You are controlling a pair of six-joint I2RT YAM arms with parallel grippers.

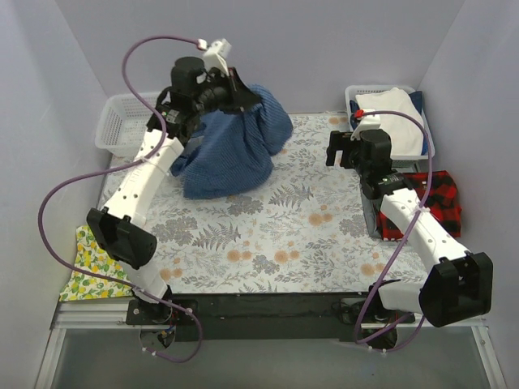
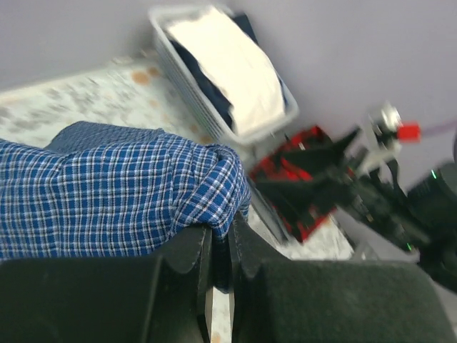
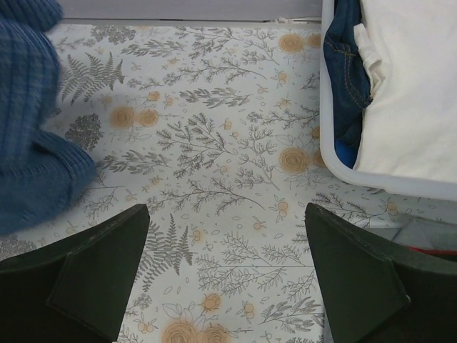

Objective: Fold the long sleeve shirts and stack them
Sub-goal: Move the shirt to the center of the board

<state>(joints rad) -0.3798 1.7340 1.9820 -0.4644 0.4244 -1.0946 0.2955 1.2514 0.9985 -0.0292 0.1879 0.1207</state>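
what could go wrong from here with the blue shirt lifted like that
The left jaws pinch only a small fold of the blue shirt, so the bunched cloth might slip out. It hangs crumpled and could land in a heap rather than flat. The right arm sits over the red plaid shirt and might snag it.

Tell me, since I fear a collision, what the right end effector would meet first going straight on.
Likely the floral table cover, between the blue shirt and the white basket; depth is unclear.
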